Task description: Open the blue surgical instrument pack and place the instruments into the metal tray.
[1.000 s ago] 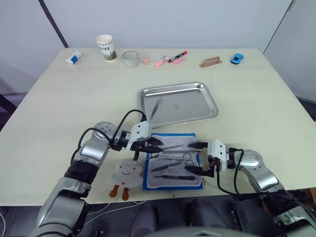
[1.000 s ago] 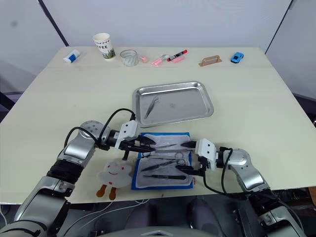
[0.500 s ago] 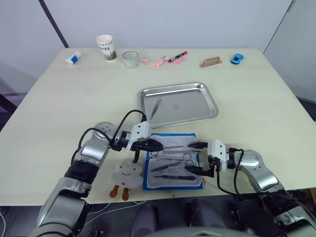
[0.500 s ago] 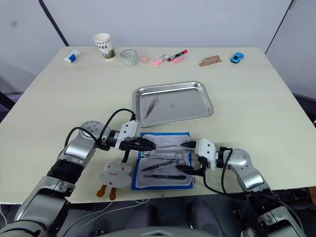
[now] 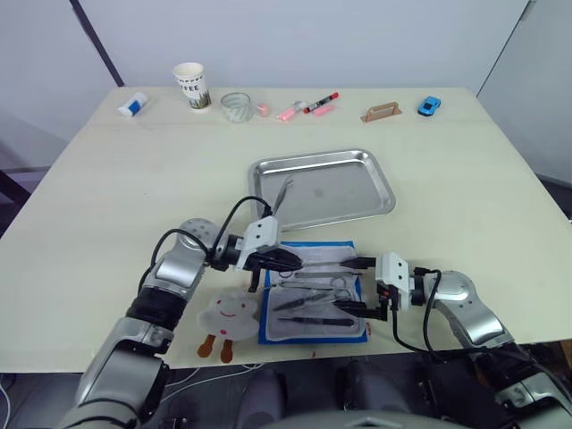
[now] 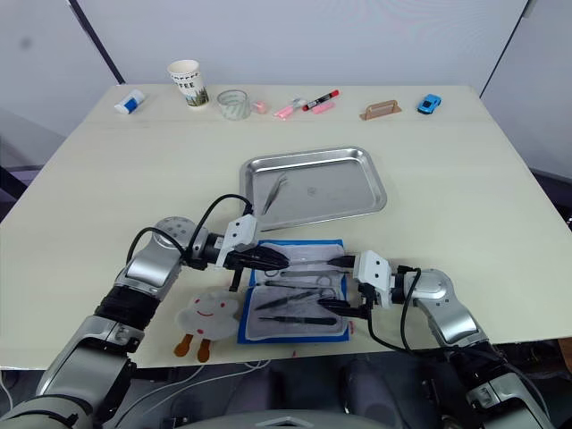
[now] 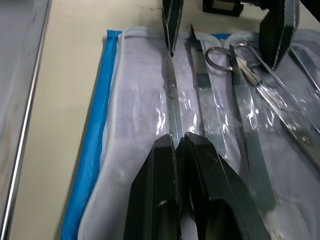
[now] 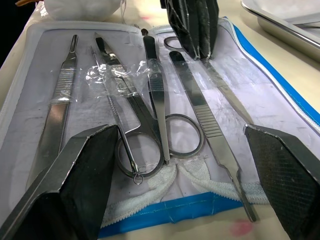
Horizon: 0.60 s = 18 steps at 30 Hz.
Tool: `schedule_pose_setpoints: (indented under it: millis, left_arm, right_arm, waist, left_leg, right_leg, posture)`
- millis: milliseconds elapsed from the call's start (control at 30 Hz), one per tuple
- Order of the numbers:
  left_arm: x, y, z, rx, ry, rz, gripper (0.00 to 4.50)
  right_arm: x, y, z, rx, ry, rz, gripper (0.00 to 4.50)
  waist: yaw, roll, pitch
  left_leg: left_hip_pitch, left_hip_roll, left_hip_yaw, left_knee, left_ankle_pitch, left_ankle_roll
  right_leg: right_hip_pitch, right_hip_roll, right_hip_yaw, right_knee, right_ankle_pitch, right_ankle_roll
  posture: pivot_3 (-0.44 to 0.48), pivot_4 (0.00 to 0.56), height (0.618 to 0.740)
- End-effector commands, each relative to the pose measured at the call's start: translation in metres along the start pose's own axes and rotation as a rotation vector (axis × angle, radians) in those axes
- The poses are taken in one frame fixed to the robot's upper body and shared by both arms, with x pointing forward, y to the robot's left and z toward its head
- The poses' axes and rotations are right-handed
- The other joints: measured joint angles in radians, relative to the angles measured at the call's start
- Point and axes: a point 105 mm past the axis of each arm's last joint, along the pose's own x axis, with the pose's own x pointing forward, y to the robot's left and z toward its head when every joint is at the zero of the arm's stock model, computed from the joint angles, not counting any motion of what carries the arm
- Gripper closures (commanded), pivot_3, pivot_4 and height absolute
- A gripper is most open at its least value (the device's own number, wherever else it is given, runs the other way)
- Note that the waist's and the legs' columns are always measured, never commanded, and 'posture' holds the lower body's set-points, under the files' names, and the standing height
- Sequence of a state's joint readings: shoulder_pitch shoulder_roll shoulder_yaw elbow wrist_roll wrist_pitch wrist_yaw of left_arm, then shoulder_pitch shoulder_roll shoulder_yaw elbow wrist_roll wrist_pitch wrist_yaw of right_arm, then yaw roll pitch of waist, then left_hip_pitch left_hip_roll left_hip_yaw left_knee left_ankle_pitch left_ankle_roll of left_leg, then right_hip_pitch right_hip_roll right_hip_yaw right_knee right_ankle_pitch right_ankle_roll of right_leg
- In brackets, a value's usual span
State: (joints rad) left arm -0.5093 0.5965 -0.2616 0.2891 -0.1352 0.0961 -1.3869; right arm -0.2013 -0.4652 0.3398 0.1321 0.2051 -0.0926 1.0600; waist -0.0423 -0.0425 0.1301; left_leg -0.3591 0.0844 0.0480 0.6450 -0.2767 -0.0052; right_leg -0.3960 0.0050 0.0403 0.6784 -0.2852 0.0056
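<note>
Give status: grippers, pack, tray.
Left gripper shut on a slim instrument in the open pack. Right gripper open at pack's right edge. One tool in tray. Nothing blocking.

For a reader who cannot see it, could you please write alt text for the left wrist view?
The left gripper is shut on a slim silver instrument lying in the open blue surgical instrument pack. More silver instruments lie beside it under clear film on the pale lining.
</note>
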Motion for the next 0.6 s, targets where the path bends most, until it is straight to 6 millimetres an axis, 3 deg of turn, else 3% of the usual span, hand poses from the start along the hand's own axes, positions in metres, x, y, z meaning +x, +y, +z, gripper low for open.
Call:
schedule_pose_setpoints:
  millis: [33,267,600]
  left_arm:
    - [0.004,-0.001,0.011,0.048,0.007,-0.027,4.35]
    - [-0.002,0.004,0.014,0.066,0.071,-0.039,4.35]
    - [-0.004,0.005,0.037,0.056,0.092,-0.058,4.35]
  right_arm:
    - [-0.01,0.011,-0.062,0.128,0.243,-0.041,0.11]
    - [-0.009,0.011,-0.061,0.127,0.243,-0.041,0.11]
    - [-0.009,0.013,-0.062,0.13,0.24,-0.041,0.11]
  waist:
    - [0.0,0.0,0.0]
    - [0.0,0.0,0.0]
    - [0.0,-0.001,0.0]
  left_leg:
    - [0.0,0.0,0.0,0.0,0.0,0.0]
    - [0.0,0.0,0.0,0.0,0.0,0.0]
    - [0.0,0.0,0.0,0.0,0.0,0.0]
  right_leg:
    - [0.0,0.0,0.0,0.0,0.0,0.0]
    - [0.0,0.0,0.0,0.0,0.0,0.0]
    - [0.0,0.001,0.0,0.0,0.0,-0.001]
  posture:
    - [0.0,0.15,0.725]
    - [0.0,0.15,0.725]
    - [0.0,0.15,0.725]
